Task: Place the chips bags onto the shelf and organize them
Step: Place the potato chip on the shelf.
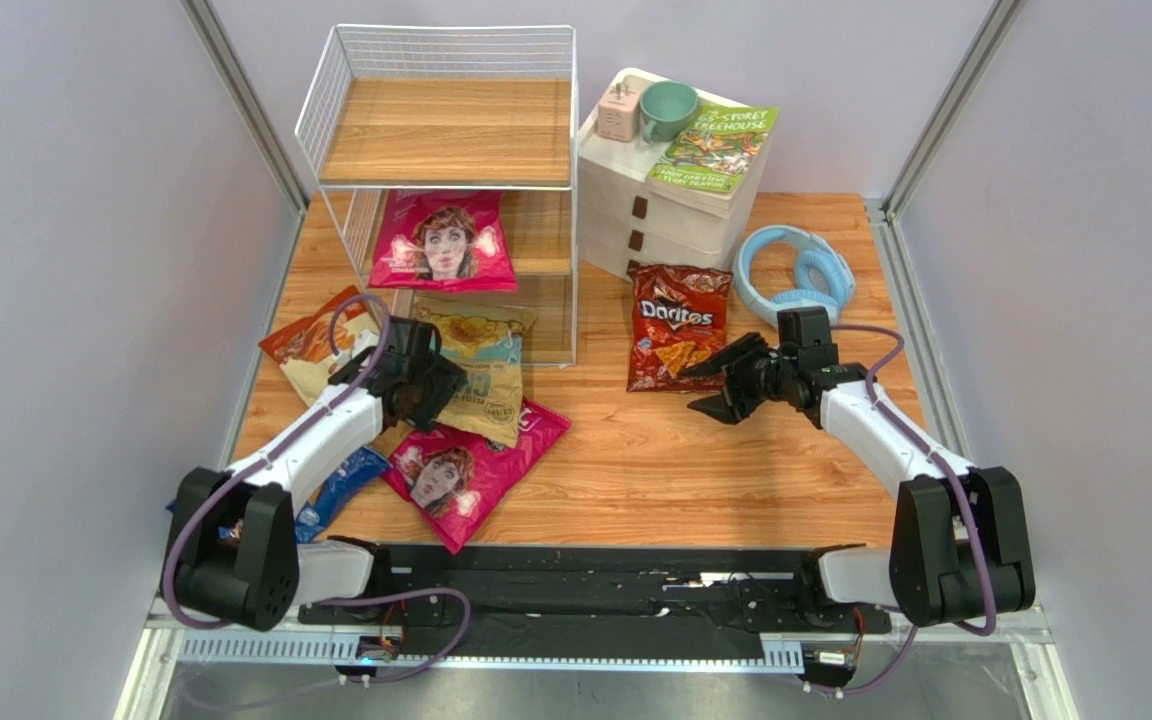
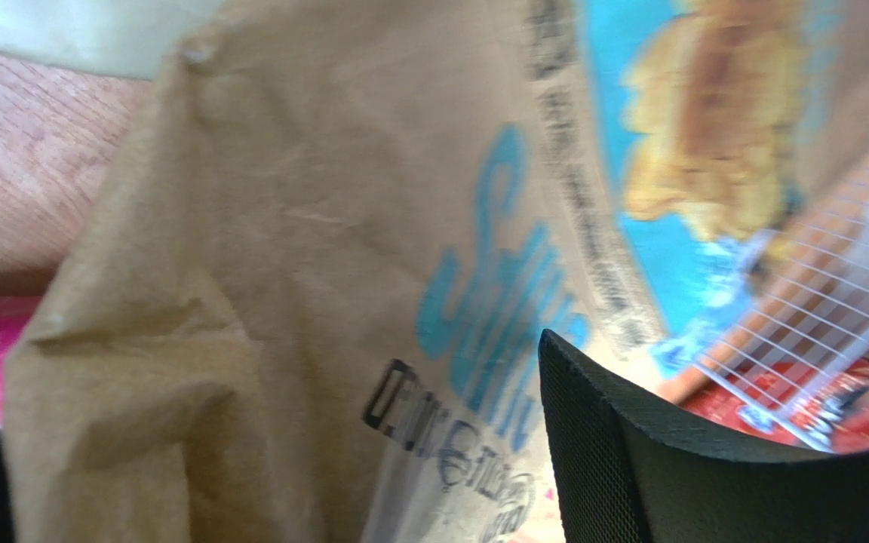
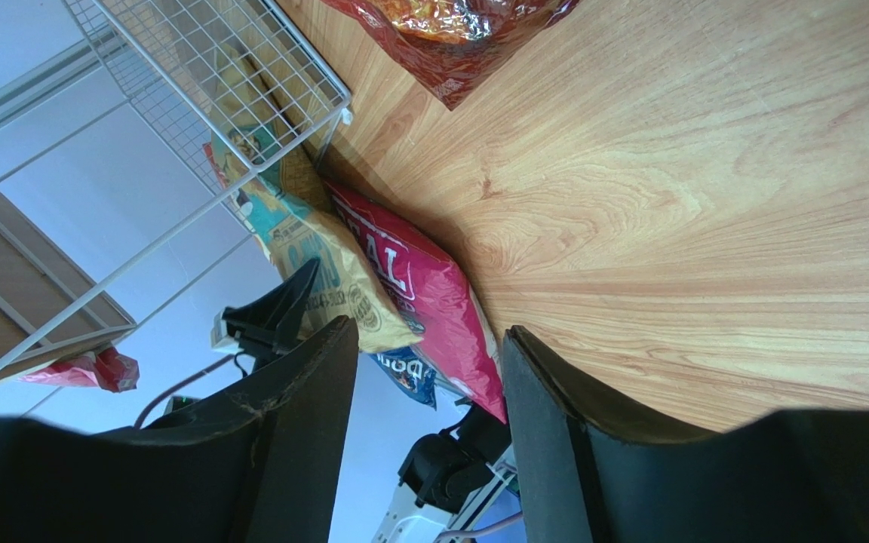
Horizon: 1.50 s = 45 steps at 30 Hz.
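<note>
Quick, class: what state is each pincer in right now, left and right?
Left pincer: open over the tan chips bag, not clamped on it.
Right pincer: open, holding nothing.

The white wire shelf (image 1: 447, 135) holds one magenta bag (image 1: 443, 240) flat on its middle tier. A tan-and-teal bag (image 1: 485, 393) sticks out of its bottom tier. A second magenta bag (image 1: 465, 473), a blue bag (image 1: 336, 488) and an orange bag (image 1: 312, 342) lie at its front-left. A red bag (image 1: 677, 326) lies flat to its right.

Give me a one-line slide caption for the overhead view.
Left gripper at the tan chip bag by the shelf, one pink bag already shelved, right gripper open beside the red bag.
</note>
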Each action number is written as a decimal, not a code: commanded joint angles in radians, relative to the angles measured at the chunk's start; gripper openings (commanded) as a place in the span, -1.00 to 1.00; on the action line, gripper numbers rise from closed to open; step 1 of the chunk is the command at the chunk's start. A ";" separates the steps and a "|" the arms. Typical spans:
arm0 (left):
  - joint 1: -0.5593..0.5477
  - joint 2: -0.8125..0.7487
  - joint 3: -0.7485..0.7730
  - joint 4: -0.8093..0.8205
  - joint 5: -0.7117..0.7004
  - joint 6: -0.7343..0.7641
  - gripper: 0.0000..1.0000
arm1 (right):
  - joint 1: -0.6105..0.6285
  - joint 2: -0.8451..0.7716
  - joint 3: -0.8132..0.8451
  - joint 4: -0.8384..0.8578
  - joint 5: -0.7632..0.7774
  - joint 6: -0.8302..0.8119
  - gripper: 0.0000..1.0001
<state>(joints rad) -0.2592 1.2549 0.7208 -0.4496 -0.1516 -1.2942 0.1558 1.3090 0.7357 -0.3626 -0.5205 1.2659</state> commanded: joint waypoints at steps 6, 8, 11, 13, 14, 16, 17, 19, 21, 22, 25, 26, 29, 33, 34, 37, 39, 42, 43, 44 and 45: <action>0.003 0.129 0.075 0.152 0.006 0.041 0.40 | -0.002 -0.007 0.027 -0.016 -0.027 -0.026 0.08; 0.003 0.121 0.094 0.128 0.000 0.044 0.43 | -0.001 -0.005 0.027 -0.015 -0.029 -0.025 0.08; 0.003 0.080 0.115 0.063 0.014 0.058 0.67 | -0.002 0.004 0.031 -0.015 -0.032 -0.026 0.08; 0.003 0.017 0.079 0.048 0.018 0.042 0.68 | -0.001 0.007 0.033 -0.010 -0.032 -0.031 0.09; 0.003 -0.007 0.062 0.048 0.030 0.036 0.68 | -0.001 0.012 0.031 -0.009 -0.032 -0.031 0.08; 0.003 -0.072 0.025 0.026 0.041 0.026 0.68 | -0.002 0.021 0.028 -0.001 -0.035 -0.031 0.08; 0.003 -0.092 0.014 -0.012 0.046 0.023 0.68 | -0.002 0.024 0.028 0.001 -0.035 -0.031 0.08; 0.003 -0.135 0.014 -0.069 0.046 0.024 0.68 | -0.002 0.027 0.024 0.008 -0.036 -0.031 0.08; 0.003 -0.161 -0.001 -0.081 0.052 0.021 0.68 | -0.001 0.036 0.022 0.017 -0.038 -0.030 0.08; 0.003 -0.163 -0.007 -0.084 0.063 0.015 0.67 | -0.001 0.039 0.021 0.020 -0.039 -0.028 0.08; 0.003 -0.152 -0.032 -0.078 0.083 0.001 0.61 | -0.001 0.053 0.022 0.031 -0.044 -0.026 0.08; 0.003 -0.146 -0.037 -0.058 0.090 0.001 0.60 | -0.001 0.055 0.024 0.031 -0.044 -0.025 0.08; 0.003 -0.115 -0.047 -0.020 0.080 0.007 0.53 | -0.001 0.062 0.030 0.036 -0.047 -0.025 0.08; 0.003 -0.080 -0.034 -0.001 0.066 0.030 0.31 | -0.002 0.070 0.034 0.037 -0.052 -0.025 0.08; 0.003 -0.081 -0.032 0.000 0.069 0.030 0.23 | -0.002 0.073 0.036 0.036 -0.052 -0.025 0.08; 0.002 -0.106 -0.038 -0.004 0.070 0.029 0.11 | -0.002 0.078 0.037 0.039 -0.052 -0.023 0.08; 0.003 -0.133 -0.041 -0.017 0.070 0.000 0.02 | -0.001 0.085 0.037 0.037 -0.053 -0.025 0.08; 0.002 -0.172 -0.043 -0.037 0.090 -0.001 -0.37 | 0.004 0.088 0.037 0.040 -0.058 -0.023 0.08; 0.002 -0.179 -0.047 -0.037 0.095 -0.005 -0.45 | 0.008 0.088 0.036 0.040 -0.058 -0.023 0.08; 0.002 -0.184 -0.050 -0.034 0.092 -0.010 -0.56 | 0.010 0.087 0.034 0.042 -0.055 -0.022 0.08; 0.002 -0.184 -0.057 -0.018 0.083 -0.010 -0.85 | 0.008 0.087 0.030 0.044 -0.055 -0.019 0.08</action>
<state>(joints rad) -0.2592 1.1015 0.6704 -0.4820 -0.0708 -1.2915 0.1570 1.3945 0.7368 -0.3531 -0.5522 1.2510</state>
